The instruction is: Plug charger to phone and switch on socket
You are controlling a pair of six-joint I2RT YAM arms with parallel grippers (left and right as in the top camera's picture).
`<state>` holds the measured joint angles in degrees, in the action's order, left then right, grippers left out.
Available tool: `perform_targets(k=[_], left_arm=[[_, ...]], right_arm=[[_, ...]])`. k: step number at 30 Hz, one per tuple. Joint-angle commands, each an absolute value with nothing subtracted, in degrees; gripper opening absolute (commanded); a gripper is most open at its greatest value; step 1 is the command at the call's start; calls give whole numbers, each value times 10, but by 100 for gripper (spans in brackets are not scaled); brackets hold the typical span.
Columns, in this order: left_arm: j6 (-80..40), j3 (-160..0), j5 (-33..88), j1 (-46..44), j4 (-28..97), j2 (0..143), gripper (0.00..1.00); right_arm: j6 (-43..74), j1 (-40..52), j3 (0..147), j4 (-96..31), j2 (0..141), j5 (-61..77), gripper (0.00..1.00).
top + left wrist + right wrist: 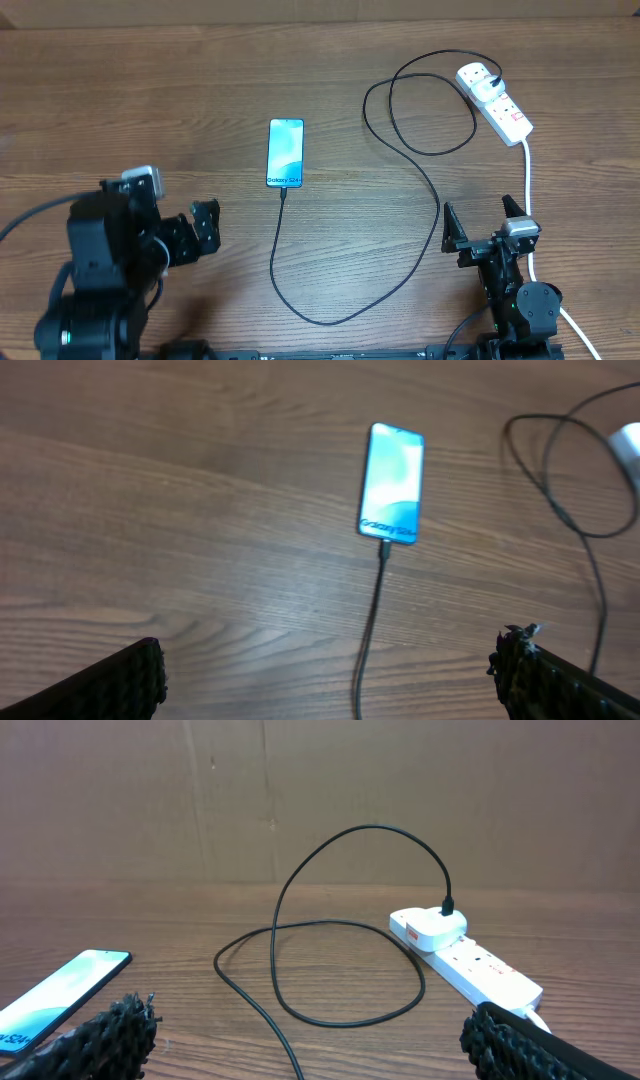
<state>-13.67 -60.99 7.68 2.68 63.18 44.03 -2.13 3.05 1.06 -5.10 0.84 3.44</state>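
The phone [285, 152] lies flat mid-table, its blue screen up and its "Galaxy S24" edge nearest me; it also shows in the left wrist view [392, 482] and the right wrist view [62, 982]. The black charger cable [340, 310] sits at the phone's near edge, loops across the table [300, 940] and ends in a white plug [478, 78] in the socket strip [503, 110]. My left gripper [205, 230] is open and empty at the near left. My right gripper [485, 222] is open and empty, near the strip's white cord.
The strip's thick white cord [527, 190] runs down the right side past my right arm. A brown cardboard wall [320, 790] stands behind the table's far edge.
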Motion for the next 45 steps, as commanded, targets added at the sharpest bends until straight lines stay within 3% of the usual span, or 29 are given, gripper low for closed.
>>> perform_targets(k=[1, 9, 17, 22, 29, 45], left_arm=[[-104, -601, 102, 30, 626, 434, 100], [-103, -587, 121, 30, 625, 416, 100], [-103, -511, 114, 30, 587, 298, 100], [-101, -425, 133, 30, 523, 199, 100], [-64, -383, 197, 30, 445, 183, 100], [-69, -269, 173, 29, 306, 103, 100]], right_arm=[[-19, 34, 5, -47, 2, 31, 100], [-19, 34, 5, -47, 2, 31, 100], [-19, 34, 5, -47, 2, 31, 100], [-19, 34, 5, -47, 2, 31, 100], [-19, 34, 5, -47, 2, 31, 100], [-19, 34, 5, -47, 2, 31, 100]])
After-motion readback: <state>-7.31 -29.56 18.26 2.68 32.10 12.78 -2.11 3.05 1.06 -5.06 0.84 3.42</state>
